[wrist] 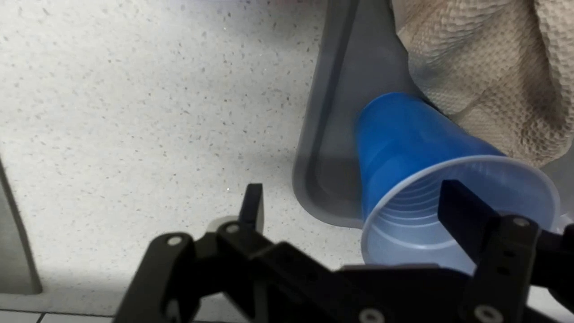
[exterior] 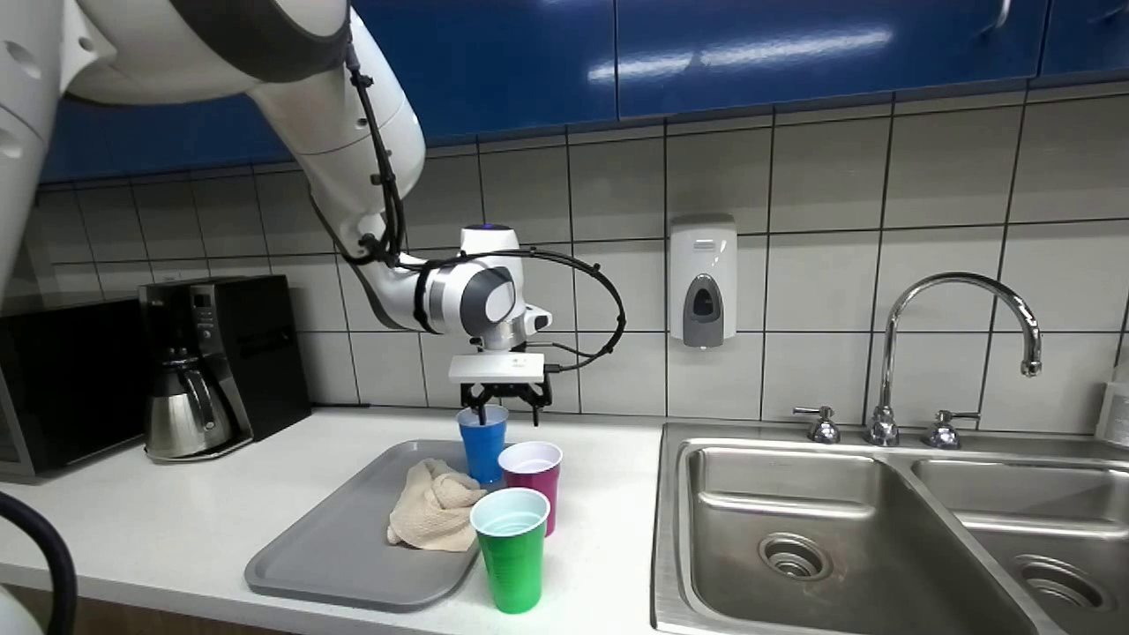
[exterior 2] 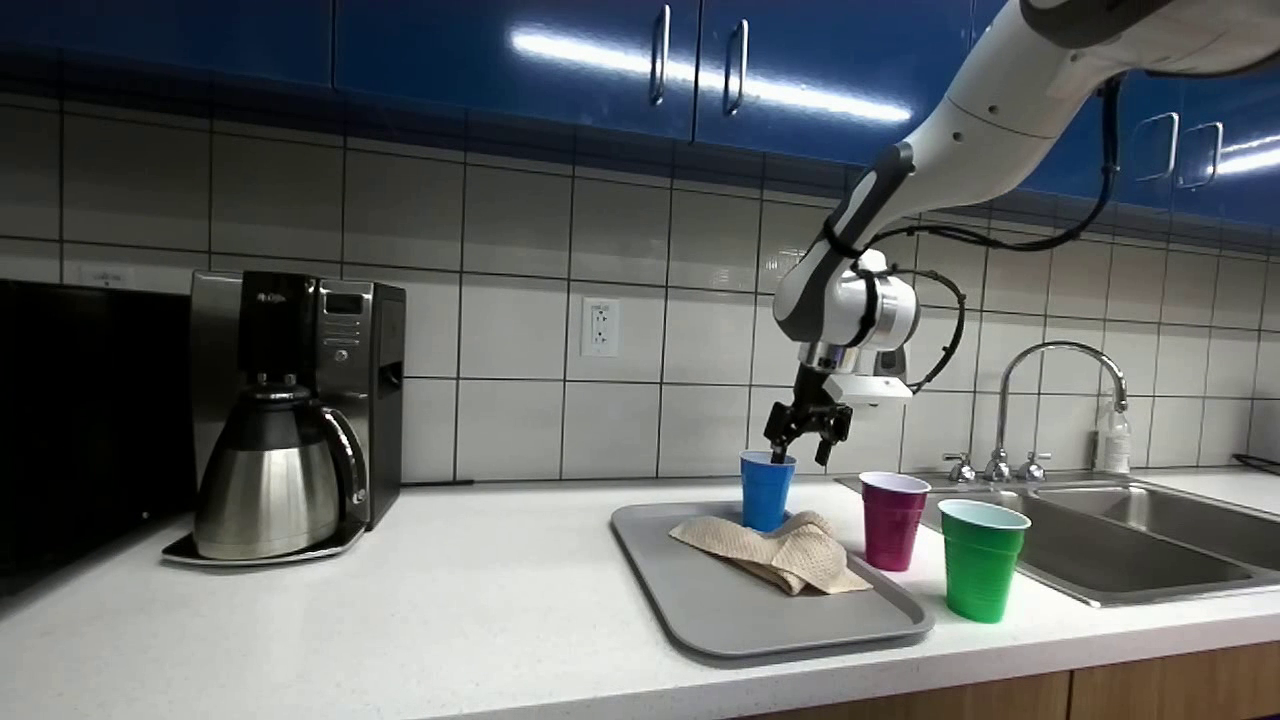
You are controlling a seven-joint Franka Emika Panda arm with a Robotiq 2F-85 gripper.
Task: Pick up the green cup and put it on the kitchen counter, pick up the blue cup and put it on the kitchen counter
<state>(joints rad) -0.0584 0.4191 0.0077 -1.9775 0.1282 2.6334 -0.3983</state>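
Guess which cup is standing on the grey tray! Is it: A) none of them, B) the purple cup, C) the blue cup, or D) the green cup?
C: both exterior views show the blue cup standing on the grey tray, while the green cup and the purple cup stand beside it on the white counter.

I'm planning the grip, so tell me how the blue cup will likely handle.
The blue cup shows a thin rim, so it may flex if squeezed. Its smooth-looking outside could slip in a loose grip. Narrower at the base than the mouth, it might tip if pushed high.
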